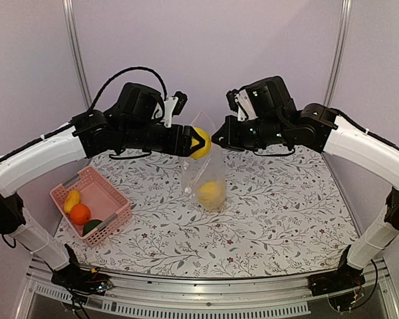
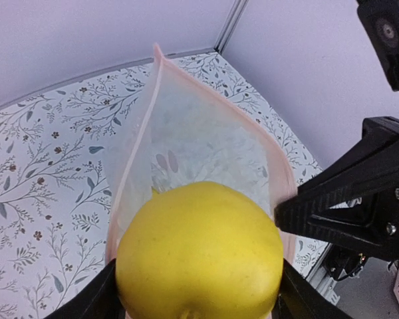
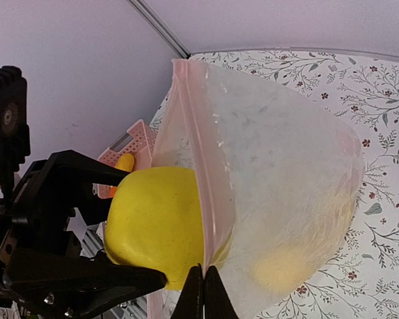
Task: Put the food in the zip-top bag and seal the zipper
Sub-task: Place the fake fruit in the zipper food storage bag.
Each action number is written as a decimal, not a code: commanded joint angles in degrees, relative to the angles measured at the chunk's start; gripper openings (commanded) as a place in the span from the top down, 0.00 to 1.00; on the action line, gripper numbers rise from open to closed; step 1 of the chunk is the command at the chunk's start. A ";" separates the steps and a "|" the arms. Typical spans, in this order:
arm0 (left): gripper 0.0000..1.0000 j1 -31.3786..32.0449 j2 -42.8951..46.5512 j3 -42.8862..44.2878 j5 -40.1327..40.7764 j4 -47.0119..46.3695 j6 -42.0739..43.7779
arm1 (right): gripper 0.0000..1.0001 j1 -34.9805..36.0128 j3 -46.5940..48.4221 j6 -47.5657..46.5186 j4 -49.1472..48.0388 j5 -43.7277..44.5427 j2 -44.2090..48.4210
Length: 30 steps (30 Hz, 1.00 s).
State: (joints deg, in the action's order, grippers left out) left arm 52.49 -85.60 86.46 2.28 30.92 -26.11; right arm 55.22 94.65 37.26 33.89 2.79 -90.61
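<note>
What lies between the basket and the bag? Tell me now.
Nothing: in the top view, only bare flowered tabletop separates the basket from the bag.

we hold both arms raised, forearms roughly level, wrists bent toward the top of the zip-top bag [image 1: 210, 167]. our left arm [image 1: 46, 156] stretches from the left of the bag; the left gripper [image 1: 198, 143] has its jaws spread wide around a yellow lemon-like piece [image 2: 199, 252], fingers [image 2: 92, 300] pressed on either side of it, right at the bag's mouth. our right arm [image 1: 366, 143] stretches from the right of the bag. the right gripper [image 3: 204, 287] is pinched fully together on the bag's mouth edge, holding it up. the two grippers face each other, tips just beside one another at the bag's top.
</note>
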 commanded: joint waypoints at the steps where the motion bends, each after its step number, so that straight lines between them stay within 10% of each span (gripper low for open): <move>1: 0.31 0.64 -2.47 2.42 4.36 4.08 0.68 | 1.00 0.13 1.93 -0.60 -0.12 -0.57 -0.27; 15: 0.07 0.61 -5.99 5.65 3.27 4.51 1.40 | 1.00 0.08 2.38 -0.51 -0.06 -0.79 -1.07; 30: 0.06 0.43 -1.20 3.53 -4.28 -0.23 2.72 | 1.00 0.12 2.38 -0.46 0.03 -0.15 -1.33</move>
State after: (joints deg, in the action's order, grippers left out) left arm 52.49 -89.89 90.85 2.04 33.74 -24.47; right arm 55.22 95.31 37.23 33.85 2.44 -90.96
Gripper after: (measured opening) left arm 0.940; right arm 0.005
